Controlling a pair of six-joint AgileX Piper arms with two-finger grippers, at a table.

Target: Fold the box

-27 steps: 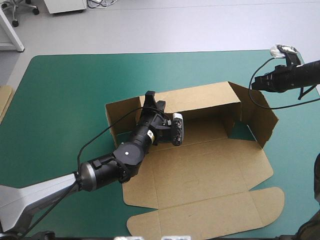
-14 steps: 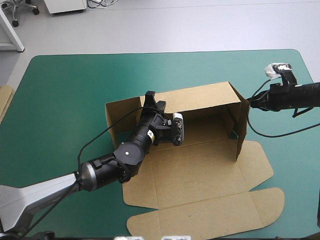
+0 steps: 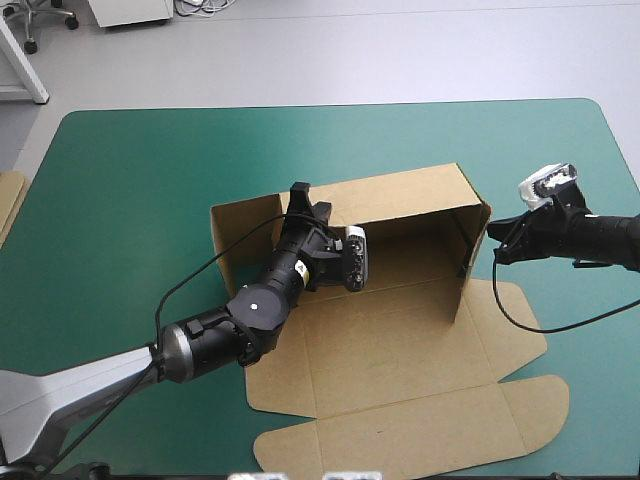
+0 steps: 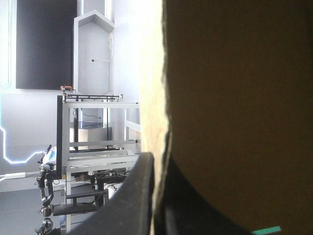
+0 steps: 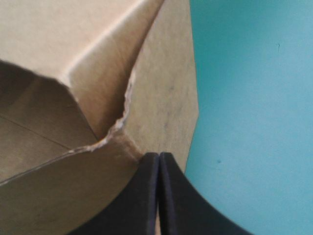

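Note:
The brown box (image 3: 400,340) lies in the middle of the table with its long back wall (image 3: 400,200) raised and its lid panel (image 3: 420,430) flat toward the near edge. My left gripper (image 3: 300,198) sits on the top edge of that wall near its left end. In the left wrist view the gripper (image 4: 159,196) is shut on the box, the board (image 4: 234,98) between its fingers. My right gripper (image 3: 492,243) is shut, its tip against the outside of the right side flap (image 3: 470,265), which stands turned inward. In the right wrist view the gripper (image 5: 159,159) touches the flap (image 5: 166,98) near the torn corner crease.
The left side flap (image 3: 240,235) stands beside my left arm. An edge of more brown board (image 3: 8,200) shows at the table's left edge. Bare teal-green cover (image 3: 140,180) surrounds the box on the left, far side and right (image 5: 254,98).
My right gripper has moved in toward the box and lower, and the right side flap has swung from splayed outward to standing across the box's right end. The left arm has not moved.

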